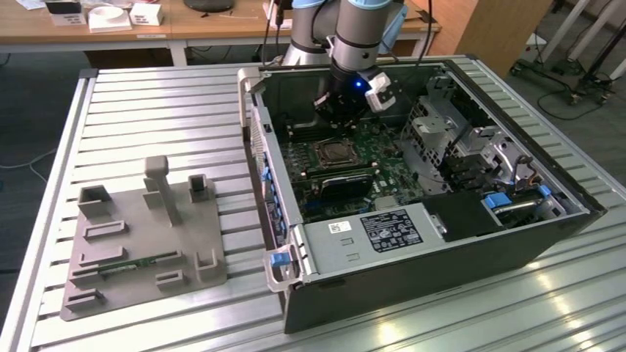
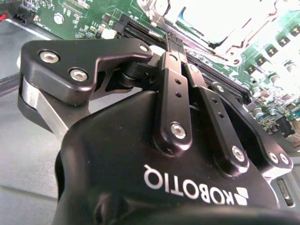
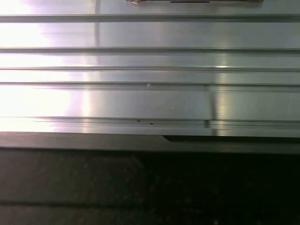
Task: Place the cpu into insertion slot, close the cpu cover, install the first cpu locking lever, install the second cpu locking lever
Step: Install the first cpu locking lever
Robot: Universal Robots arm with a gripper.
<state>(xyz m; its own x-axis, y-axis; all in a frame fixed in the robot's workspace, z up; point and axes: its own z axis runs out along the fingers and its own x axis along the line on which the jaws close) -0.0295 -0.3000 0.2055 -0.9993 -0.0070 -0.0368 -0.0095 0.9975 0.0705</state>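
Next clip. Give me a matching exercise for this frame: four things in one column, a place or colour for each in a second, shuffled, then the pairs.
Things
1. claw
2. grey fixture block
3. white-labelled grey box
4. blue latch

Places or colours
A. on the slatted table, on the exterior view's left of the computer case
B. inside the case, above the motherboard
C. at the case's near corner, coloured blue
D. in the case's near end, carrying labels

Pairs: 1-B, 2-A, 3-D, 4-C
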